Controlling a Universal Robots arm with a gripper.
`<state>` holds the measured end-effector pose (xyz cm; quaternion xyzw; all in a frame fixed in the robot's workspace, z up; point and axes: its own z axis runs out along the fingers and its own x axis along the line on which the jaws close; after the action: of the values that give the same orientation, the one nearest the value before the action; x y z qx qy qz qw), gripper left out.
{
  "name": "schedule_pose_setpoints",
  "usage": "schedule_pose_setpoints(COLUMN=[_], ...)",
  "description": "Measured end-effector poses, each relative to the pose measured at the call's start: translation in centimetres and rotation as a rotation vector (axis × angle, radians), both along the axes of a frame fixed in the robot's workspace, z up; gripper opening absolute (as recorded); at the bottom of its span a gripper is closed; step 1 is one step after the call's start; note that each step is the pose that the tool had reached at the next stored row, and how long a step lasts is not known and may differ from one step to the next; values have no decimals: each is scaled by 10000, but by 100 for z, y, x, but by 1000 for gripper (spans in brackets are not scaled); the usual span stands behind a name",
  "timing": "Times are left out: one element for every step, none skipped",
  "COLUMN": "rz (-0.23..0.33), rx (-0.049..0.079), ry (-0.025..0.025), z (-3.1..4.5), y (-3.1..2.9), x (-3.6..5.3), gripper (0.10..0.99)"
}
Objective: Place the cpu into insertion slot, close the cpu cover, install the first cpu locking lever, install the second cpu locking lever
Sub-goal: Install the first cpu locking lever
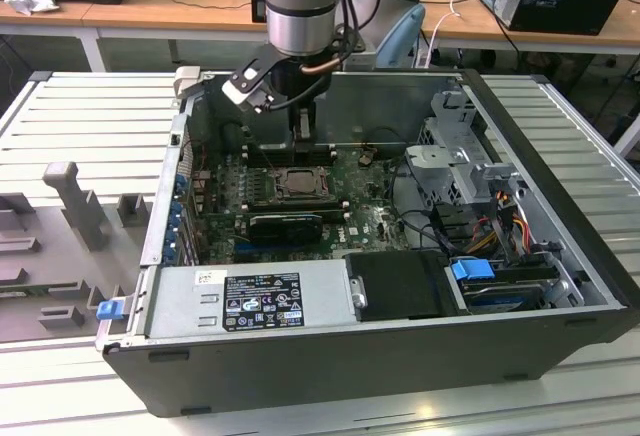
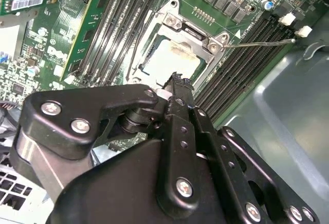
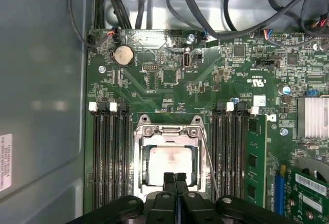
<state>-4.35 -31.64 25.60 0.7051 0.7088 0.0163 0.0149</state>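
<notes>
From the exterior view's left: slatted worktop [image 1: 80, 116], then the open computer case [image 1: 330, 366]. Midway inside, the cpu [image 3: 167, 165] sits in the insertion slot [image 1: 274, 186] with the cpu cover [image 3: 167, 130] lowered around it. The hand [image 3: 175, 178] hovers just above the cover's edge, fingers pinched together, empty.

The chip [image 3: 167, 165] has a pale silvery-grey top, framed by a duller silver metal cover [image 3: 167, 130]. The circuit board [image 3: 154, 85] around it is green, speckled with tiny silver and black parts. The long memory slots [image 3: 110, 152] are black with white end clips [image 3: 92, 107]. The fingers [image 3: 168, 182] are matte black. In the exterior view the computer case [image 1: 350, 366] is dark grey, its power box [image 1: 175, 306] light grey with a black label [image 1: 262, 301], a blue tab [image 1: 105, 308] at one corner. The ribbed bench [image 1: 80, 106] is pale grey.
</notes>
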Motion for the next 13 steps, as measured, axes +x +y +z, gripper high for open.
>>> schedule_pose_setpoints(rz=[0,0,0,0,0,1,12,80,224,396,663,810,1004], rx=[0,-1,-1,-1,0,1,2,2,-1,-1,-1,-1,-1], ry=[0,0,1,1,1,0,-1,-1,0,0,1,1,0], z=[22,35,49,74,85,86,86,86,87,87,87,87,86], y=[0,0,0,0,0,0,0,0,0,0,0,0,0], x=[0,0,0,0,0,0,0,0,0,0,0,0,0], gripper=[106,106,106,106,106,106,106,106,106,106,106,106,106])
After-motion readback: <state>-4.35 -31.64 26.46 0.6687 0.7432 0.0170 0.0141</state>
